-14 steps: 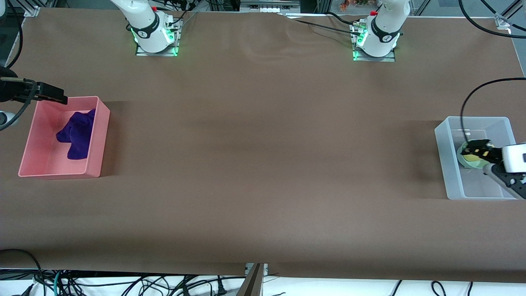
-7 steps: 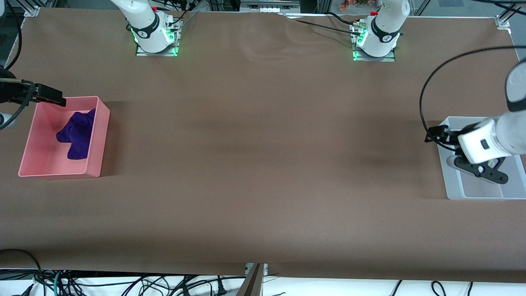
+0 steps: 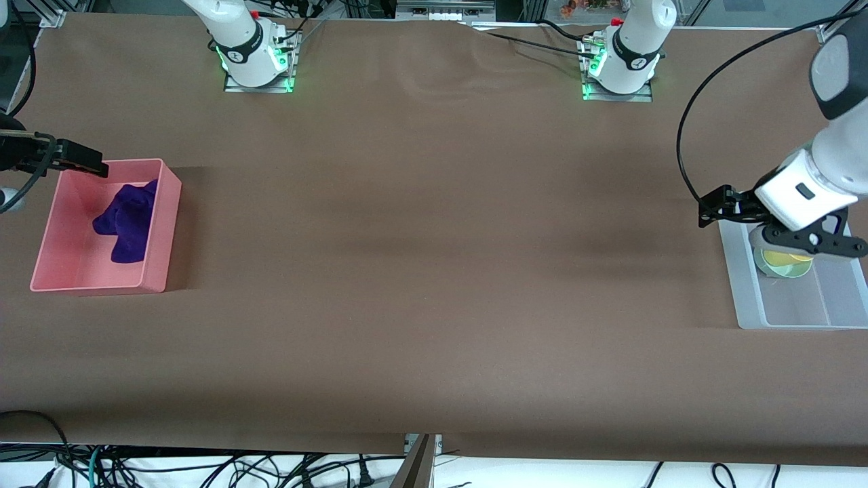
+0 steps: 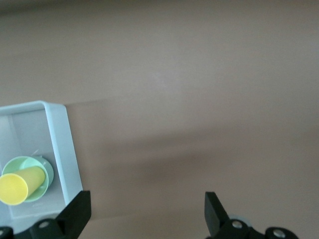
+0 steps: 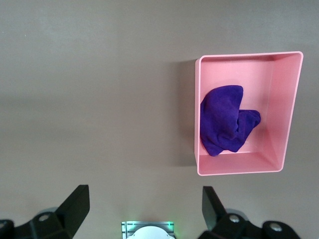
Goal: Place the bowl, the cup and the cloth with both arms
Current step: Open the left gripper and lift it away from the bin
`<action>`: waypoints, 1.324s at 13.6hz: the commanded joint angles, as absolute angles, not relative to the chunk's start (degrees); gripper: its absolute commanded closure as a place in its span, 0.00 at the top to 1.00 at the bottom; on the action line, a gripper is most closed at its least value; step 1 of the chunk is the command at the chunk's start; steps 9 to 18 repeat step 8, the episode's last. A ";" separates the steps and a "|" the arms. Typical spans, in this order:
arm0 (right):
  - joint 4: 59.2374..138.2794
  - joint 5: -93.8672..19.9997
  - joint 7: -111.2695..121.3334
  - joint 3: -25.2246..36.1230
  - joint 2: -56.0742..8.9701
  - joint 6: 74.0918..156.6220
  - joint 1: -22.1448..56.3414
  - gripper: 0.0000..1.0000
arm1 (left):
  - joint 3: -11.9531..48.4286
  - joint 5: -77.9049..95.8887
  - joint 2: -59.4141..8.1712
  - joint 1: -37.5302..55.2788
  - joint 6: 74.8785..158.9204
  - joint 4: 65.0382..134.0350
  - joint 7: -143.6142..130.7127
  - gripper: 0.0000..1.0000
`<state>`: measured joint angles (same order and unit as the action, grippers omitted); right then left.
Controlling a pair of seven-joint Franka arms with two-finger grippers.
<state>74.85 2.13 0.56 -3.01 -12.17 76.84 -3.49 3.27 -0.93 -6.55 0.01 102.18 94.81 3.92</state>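
Observation:
The pale mint-green bowl point(image 3: 783, 272) stands in a clear bin point(image 3: 793, 318) at the left arm's end of the table, with the yellow cup point(image 3: 785, 256) in it. Both show in the left wrist view, bowl point(image 4: 42, 168) and cup point(image 4: 17, 185). My left gripper point(image 3: 720, 207) is open and empty, up over the table beside the bin's rim point(image 4: 62, 144). The purple cloth point(image 3: 129, 217) lies crumpled in a pink bin point(image 3: 163, 230) at the right arm's end. My right gripper point(image 3: 81, 157) is open and empty, high above that bin's edge; its wrist view shows the cloth point(image 5: 224, 122).
The two white green-lit arm bases point(image 3: 254, 57) point(image 3: 620, 64) stand along the table's edge farthest from the front camera. A black cable point(image 3: 685, 142) loops from the left arm. Brown tabletop stretches between the two bins.
My left gripper has risen out of the clear bin and swung to its rim, leaving the cup in the bowl. The right gripper has barely moved.

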 commanded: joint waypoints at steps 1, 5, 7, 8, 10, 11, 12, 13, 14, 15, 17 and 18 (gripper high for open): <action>75.76 2.46 0.44 -3.25 -11.25 77.34 -3.78 1.00 | 2.11 0.44 -0.79 0.62 105.56 102.92 2.37 1.00; 75.76 2.29 0.62 -3.25 -11.51 78.48 -3.78 1.00 | 2.20 0.44 -0.97 0.35 105.47 102.92 2.46 1.00; 75.76 2.29 0.62 -3.25 -11.51 78.49 -3.61 1.00 | 2.20 0.44 -0.79 0.35 105.29 103.01 2.55 1.00; 75.76 2.37 0.62 -3.25 -11.51 78.49 -3.60 1.00 | 2.20 0.61 -0.79 0.26 105.21 103.01 2.55 1.00; 75.76 2.37 0.62 -3.25 -11.51 78.49 -3.60 1.00 | 2.20 0.61 -0.79 0.26 105.21 103.01 2.55 1.00; 75.76 2.37 0.62 -3.25 -11.51 78.49 -3.60 1.00 | 2.20 0.61 -0.79 0.26 105.21 103.01 2.55 1.00; 75.76 2.37 0.62 -3.25 -11.51 78.49 -3.60 1.00 | 2.20 0.61 -0.79 0.26 105.21 103.01 2.55 1.00; 75.76 2.37 0.62 -3.25 -11.51 78.49 -3.60 1.00 | 2.20 0.61 -0.79 0.26 105.21 103.01 2.55 1.00; 75.76 2.37 0.62 -3.25 -11.51 78.49 -3.60 1.00 | 2.20 0.61 -0.79 0.26 105.21 103.01 2.55 1.00; 75.76 2.37 0.62 -3.25 -11.51 78.49 -3.60 1.00 | 2.20 0.61 -0.79 0.26 105.21 103.01 2.55 1.00; 75.76 2.37 0.62 -3.25 -11.51 78.49 -3.60 1.00 | 2.20 0.61 -0.79 0.26 105.21 103.01 2.55 1.00; 75.76 2.37 0.62 -3.25 -11.51 78.49 -3.60 1.00 | 2.20 0.61 -0.79 0.26 105.21 103.01 2.55 1.00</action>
